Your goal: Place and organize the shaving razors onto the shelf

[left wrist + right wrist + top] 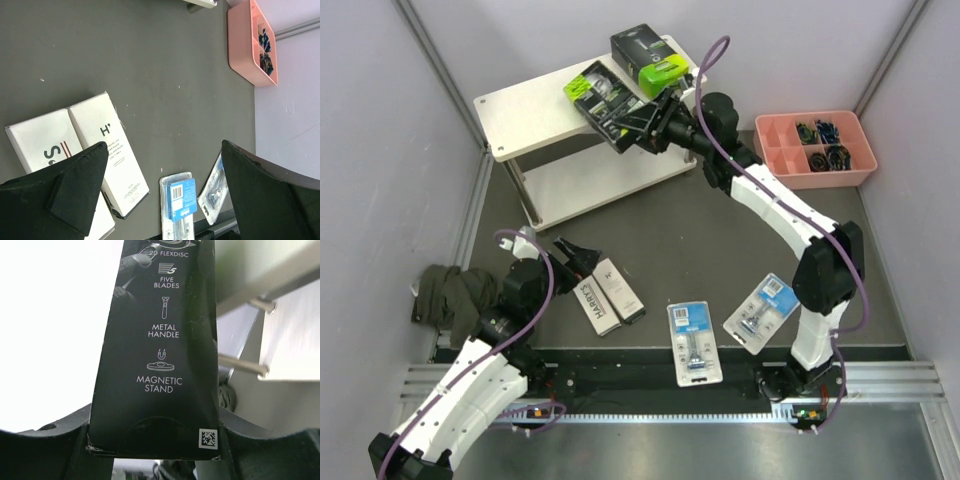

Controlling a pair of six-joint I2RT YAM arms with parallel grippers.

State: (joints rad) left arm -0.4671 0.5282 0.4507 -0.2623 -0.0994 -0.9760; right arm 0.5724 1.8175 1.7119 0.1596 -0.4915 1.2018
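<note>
My right claw point(628, 122) clamps a black razor pack point(595, 95) over the shelf point(525, 110); left claw point(575, 255) gapes wide, well short of the shelf.

L end effector point(578, 254) wide open, low; R end effector point(626, 126) clamped, reaching far.

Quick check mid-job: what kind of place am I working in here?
Most likely a walled robot test cell staged for shelf stocking, not a real shop: plain panel walls box in a dark table, a small two-tier shelf stands on it, and retail razor packs lie loose on the tabletop.
</note>
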